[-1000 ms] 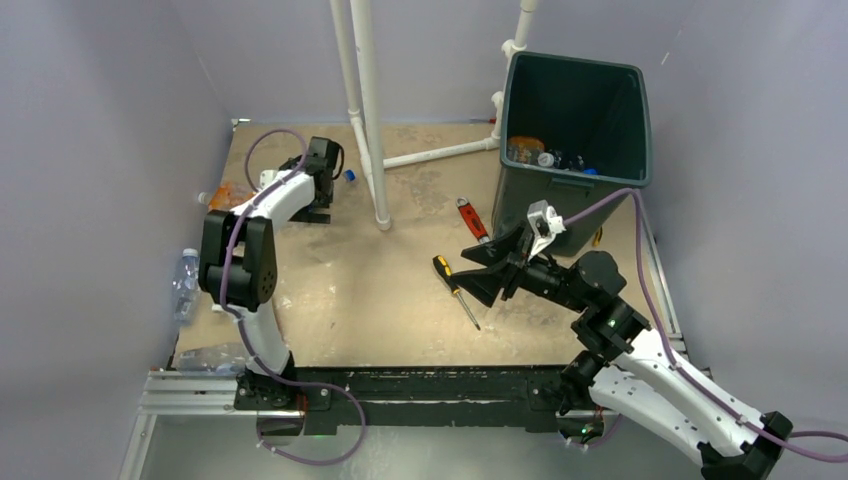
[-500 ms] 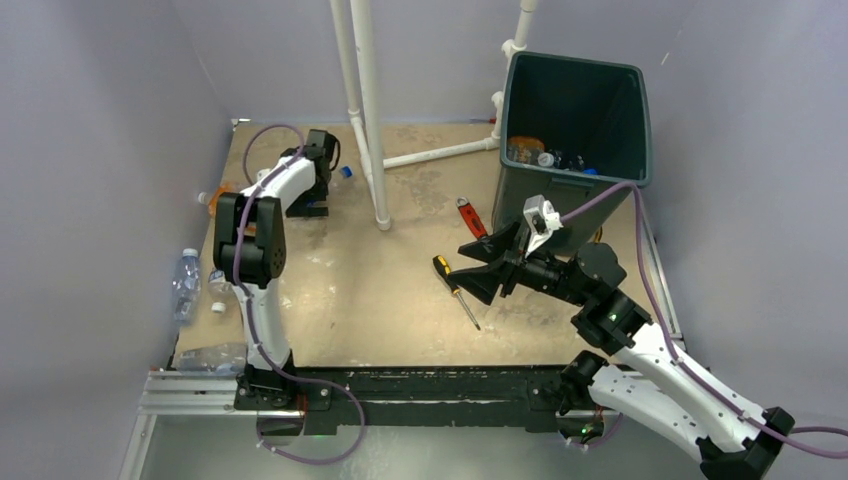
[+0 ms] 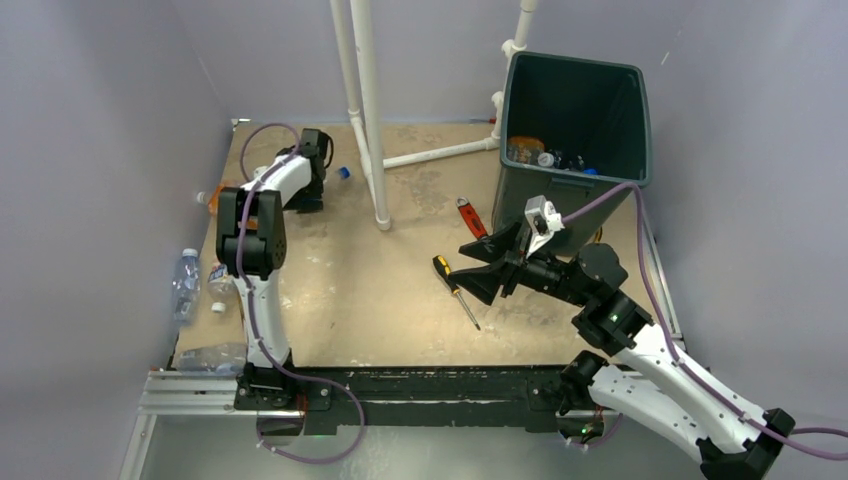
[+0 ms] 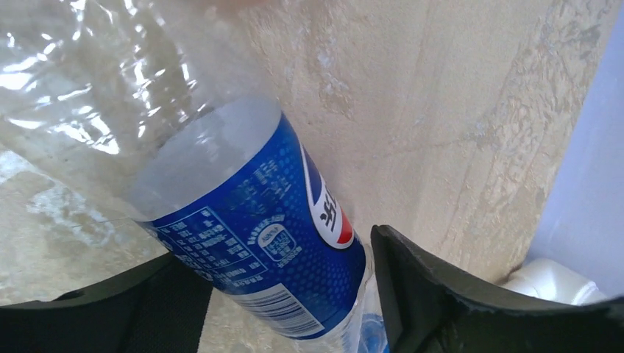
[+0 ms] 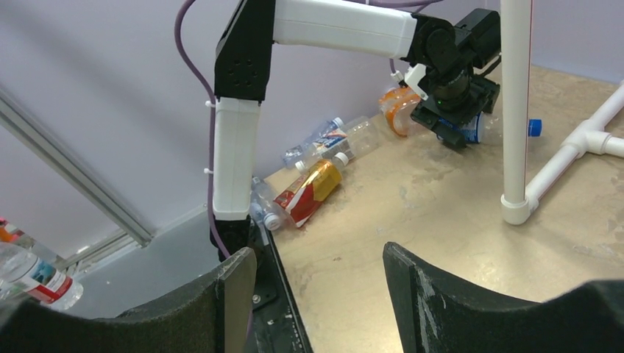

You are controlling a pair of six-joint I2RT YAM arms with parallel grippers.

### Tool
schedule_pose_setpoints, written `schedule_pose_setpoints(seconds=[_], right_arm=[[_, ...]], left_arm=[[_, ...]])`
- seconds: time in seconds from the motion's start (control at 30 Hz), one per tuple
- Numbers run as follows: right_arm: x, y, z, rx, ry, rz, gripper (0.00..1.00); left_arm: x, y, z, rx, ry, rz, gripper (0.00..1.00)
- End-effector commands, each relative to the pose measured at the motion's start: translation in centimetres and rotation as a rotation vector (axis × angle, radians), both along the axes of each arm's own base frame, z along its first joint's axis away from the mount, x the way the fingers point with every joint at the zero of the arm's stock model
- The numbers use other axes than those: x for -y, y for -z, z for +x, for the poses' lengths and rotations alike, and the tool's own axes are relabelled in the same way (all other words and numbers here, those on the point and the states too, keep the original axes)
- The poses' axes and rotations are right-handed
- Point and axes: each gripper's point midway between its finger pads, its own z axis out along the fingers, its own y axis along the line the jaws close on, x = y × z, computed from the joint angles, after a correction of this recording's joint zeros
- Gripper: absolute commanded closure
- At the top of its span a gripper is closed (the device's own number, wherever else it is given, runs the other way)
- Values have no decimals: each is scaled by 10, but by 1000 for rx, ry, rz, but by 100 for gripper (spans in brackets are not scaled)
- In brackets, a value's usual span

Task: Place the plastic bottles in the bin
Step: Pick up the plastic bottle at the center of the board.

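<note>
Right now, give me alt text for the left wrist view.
A clear Pepsi bottle with a blue label lies on the tan table between the black fingers of the left pincer. A white pipe fitting shows at lower right.

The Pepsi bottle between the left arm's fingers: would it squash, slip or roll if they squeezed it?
Probably light: the Pepsi bottle looks empty, clear above its label. Its wall is crinkled, so it would likely dent under the fingers. Round and lying on its side on the table, it may roll if nudged.
</note>
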Motion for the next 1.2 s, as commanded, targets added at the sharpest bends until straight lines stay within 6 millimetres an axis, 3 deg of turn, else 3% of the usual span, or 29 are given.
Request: schedule_pose_setpoints(seconds=[0.0, 0.07, 0.17, 0.37, 0.47, 0.67, 0.8, 0.9, 1.17], right_arm=[[2, -18, -1, 54, 10, 23, 32], [1, -20, 0, 61, 10, 21, 32], [1, -21, 1, 64, 14, 19, 32], [3, -26, 1, 79, 21, 16, 32], [5, -28, 0, 89, 28, 18, 32], [7, -23, -2, 93, 23, 15, 32], [1, -12, -6, 60, -18, 21, 32], [-9, -1, -12, 12, -83, 47, 32], [-43, 42, -13, -128, -141, 11, 32]], left_arm=[[3, 4, 1, 53, 72, -22, 37], [7, -3, 0, 92, 96, -34, 46], [11, -25, -3, 146, 134, -45, 52], [16, -95, -26, 292, 202, -51, 59], [13, -134, -55, 353, 218, -33, 60], [4, -181, -133, 415, 282, 43, 61], [18, -198, -175, 451, 460, 70, 63], [46, -205, -200, 531, 658, 59, 63], [95, -190, -261, 760, 933, 0, 62]])
